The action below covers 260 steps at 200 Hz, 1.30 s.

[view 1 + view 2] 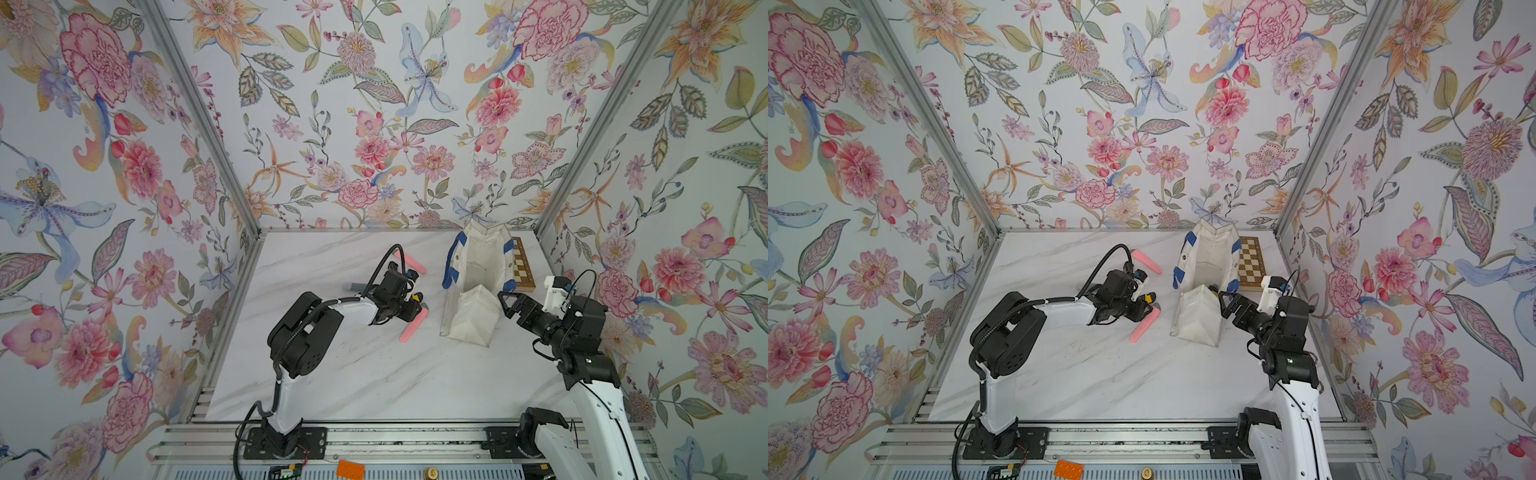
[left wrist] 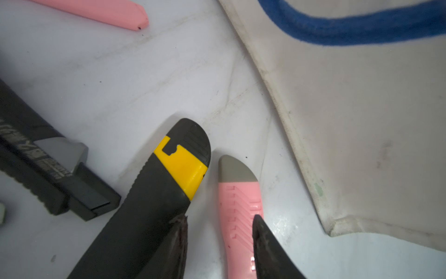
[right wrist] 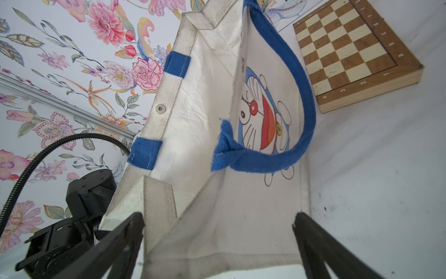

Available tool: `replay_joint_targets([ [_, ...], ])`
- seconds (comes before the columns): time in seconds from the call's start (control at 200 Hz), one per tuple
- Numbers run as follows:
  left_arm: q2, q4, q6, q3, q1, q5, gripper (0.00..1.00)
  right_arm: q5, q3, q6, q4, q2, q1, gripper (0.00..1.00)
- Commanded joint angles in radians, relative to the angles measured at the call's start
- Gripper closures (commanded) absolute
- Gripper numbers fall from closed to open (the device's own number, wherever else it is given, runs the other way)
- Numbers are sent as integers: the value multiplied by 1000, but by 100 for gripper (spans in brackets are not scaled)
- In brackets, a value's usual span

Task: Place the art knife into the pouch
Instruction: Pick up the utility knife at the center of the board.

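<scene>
While your left jaws stand apart astride one pink art knife (image 2: 239, 205) beside the pouch (image 2: 350, 120), five knives lie there, two pink; your right jaws gape.

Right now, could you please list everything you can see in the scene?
pouch: one, white with blue handles, right side of the table, mouth open
chequered board: one, brown and cream, right of the pouch
near pink knife: one, pink, beside the pouch
far pink knife: one, pink, farther back
black knife: one, black and yellow, beside the near pink knife
grey knife: one, dark grey, left of the black knife
other grey knife: one, grey, farther left
table: one, white marble
left gripper: black, open around the near pink knife
right gripper: black, open at the pouch's near end
</scene>
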State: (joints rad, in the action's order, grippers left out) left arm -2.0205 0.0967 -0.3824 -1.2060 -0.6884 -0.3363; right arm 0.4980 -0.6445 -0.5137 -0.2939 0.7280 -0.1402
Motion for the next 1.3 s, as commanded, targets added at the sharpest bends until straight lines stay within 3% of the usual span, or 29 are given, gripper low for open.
replay_joint_targets([
  [0.0,-28,-30,8,-41,-15,10,54,9,15,-11,18,8,-6,1],
  [0.31,-125,-118,17,-142,-49,42,56,-1,20,-19,16,17,-6,1],
  [0.611,-181,-229,33,-181,-63,126,71,-16,25,-14,11,11,-9,1],
  [1.081,-155,-292,71,-141,-106,228,66,-21,20,-6,9,16,-10,1],
  [1.296,-139,-271,63,-100,-106,232,73,-20,17,1,8,20,-12,1],
])
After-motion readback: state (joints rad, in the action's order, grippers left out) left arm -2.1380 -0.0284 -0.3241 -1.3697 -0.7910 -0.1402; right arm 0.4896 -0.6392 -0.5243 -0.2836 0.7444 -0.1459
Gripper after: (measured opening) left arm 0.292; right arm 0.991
